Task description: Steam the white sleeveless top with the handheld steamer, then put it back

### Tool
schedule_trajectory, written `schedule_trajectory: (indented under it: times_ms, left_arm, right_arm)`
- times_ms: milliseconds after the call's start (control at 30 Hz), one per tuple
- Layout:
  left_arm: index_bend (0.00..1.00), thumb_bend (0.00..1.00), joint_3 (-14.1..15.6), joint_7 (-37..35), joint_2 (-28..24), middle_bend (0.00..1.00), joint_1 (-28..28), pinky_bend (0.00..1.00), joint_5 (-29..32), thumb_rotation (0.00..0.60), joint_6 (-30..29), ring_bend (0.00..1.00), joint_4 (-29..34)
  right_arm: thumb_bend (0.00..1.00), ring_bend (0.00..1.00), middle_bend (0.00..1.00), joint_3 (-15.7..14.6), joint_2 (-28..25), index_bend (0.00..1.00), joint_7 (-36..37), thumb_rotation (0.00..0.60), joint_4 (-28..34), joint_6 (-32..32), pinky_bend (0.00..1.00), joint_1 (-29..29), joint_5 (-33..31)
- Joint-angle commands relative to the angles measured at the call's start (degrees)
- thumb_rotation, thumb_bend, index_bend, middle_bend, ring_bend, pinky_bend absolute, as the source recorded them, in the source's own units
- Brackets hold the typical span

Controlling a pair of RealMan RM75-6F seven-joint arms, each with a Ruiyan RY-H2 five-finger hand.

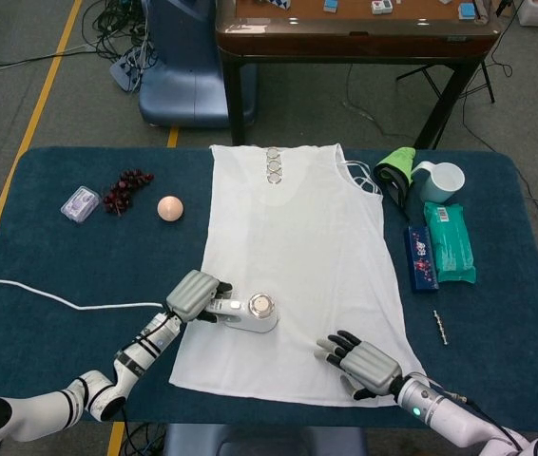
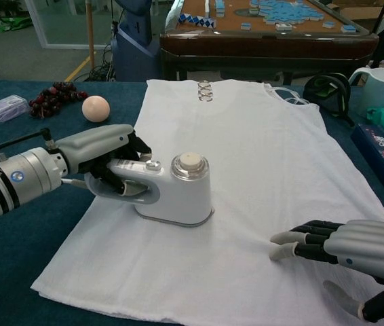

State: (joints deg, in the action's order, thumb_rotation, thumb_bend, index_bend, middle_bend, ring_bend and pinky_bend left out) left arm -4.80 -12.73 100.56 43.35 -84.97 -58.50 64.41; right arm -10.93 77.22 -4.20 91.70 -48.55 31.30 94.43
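One white sleeveless top [image 1: 297, 256] lies on the bench [image 1: 50, 313], with one handheld steamer [image 1: 255, 311] on it. Two hands are in view: the left hand [image 1: 196, 295] and the right hand [image 1: 364, 364]. There is one mug [image 1: 443, 180], one teal packet [image 1: 450, 242], one blue box [image 1: 421, 258], one peach-coloured ball [image 1: 170, 208], one bunch of dark grapes [image 1: 126, 188], one small clear case [image 1: 81, 204] and one thin metal stick [image 1: 440, 326].

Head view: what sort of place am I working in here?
Probably a lab or test room, not a home: loose cables lie on the grey floor, yellow floor tape runs past the table, and assorted props like the mug sit beside the top.
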Motion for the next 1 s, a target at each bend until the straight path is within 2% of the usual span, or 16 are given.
schedule_trajectory:
  times_ms: [33, 233, 467, 1000]
  left_arm:
    - [0.8, 0.24, 0.3, -0.2, -0.4, 0.96, -0.3, 0.71, -0.3, 0.6, -0.5, 0.8, 0.6]
    - [0.8, 0.24, 0.7, 0.2, -0.3, 0.96, -0.5, 0.71, -1.2, 0.6, -1.1, 0.8, 1.1]
    - [0.8, 0.24, -0.2, 1.1, 1.3, 0.96, 0.8, 0.71, -1.4, 0.6, -0.4, 0.8, -0.6]
    - [0.8, 0.24, -4.1, -1.4, 4.6, 0.96, 4.7, 0.71, 1.0, 0.6, 2.7, 0.8, -8.6]
  right_arm:
    - [0.72, 0.0, 0.04, -0.1, -0.1, 0.0, 0.0, 0.484, 0.0, 0.0, 0.0, 0.0, 0.0]
    - [0.72, 0.0, 0.04, -0.4, -0.2, 0.0, 0.0, 0.484, 0.0, -0.1, 0.0, -0.1, 0.0]
    - [0.72, 0.0, 0.04, -1.0, -0.6, 0.0, -0.1, 0.482, 0.6, -0.3, 0.0, -0.1, 0.5]
    - [0.72, 0.0, 0.04, -1.7, -1.1, 0.0, -0.2, 0.484, 1.7, -0.9, 0.0, -0.1, 1.6]
